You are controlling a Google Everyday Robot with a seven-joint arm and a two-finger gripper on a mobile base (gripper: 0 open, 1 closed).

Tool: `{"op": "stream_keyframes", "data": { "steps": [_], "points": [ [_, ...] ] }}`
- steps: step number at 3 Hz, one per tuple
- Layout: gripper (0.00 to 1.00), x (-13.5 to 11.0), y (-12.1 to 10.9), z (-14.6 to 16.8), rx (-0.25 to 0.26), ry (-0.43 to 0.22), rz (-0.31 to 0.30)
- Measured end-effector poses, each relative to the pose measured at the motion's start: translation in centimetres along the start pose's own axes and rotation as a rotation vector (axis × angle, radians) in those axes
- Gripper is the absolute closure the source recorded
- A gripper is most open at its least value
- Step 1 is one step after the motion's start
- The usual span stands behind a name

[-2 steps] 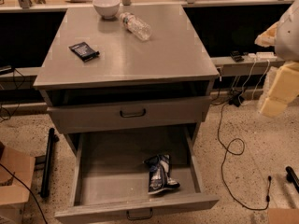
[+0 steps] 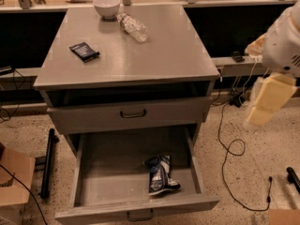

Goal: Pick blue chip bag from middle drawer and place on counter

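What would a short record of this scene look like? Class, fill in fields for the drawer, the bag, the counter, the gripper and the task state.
middle drawer: pulled open, with the bag inside
blue chip bag: lying on the drawer floor, right of centre, towards the front
counter: holds a white bowl, a clear bottle on its side and a black packet
gripper: at the right edge of the view, beside the cabinet, apart from bag and drawer
task state: bag not yet picked up

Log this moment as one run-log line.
tool: in air, right of counter | blue chip bag: lying in open middle drawer, front right | counter holds: white bowl, clear bottle, black packet
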State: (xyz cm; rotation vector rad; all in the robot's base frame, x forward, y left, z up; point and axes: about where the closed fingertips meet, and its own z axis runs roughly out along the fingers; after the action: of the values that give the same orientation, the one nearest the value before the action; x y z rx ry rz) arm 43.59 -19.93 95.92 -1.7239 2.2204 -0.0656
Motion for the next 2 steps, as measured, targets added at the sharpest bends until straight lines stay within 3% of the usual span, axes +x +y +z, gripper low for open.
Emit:
{"op": "stream_keyframes", "data": {
  "steps": [1, 2],
  "points": [
    [0.00, -1.4, 0.6, 3.1, -0.031, -0.015, 0.045],
    [0.00, -2.1, 0.3, 6.4, -0.059, -0.019, 0.133]
  ]
}}
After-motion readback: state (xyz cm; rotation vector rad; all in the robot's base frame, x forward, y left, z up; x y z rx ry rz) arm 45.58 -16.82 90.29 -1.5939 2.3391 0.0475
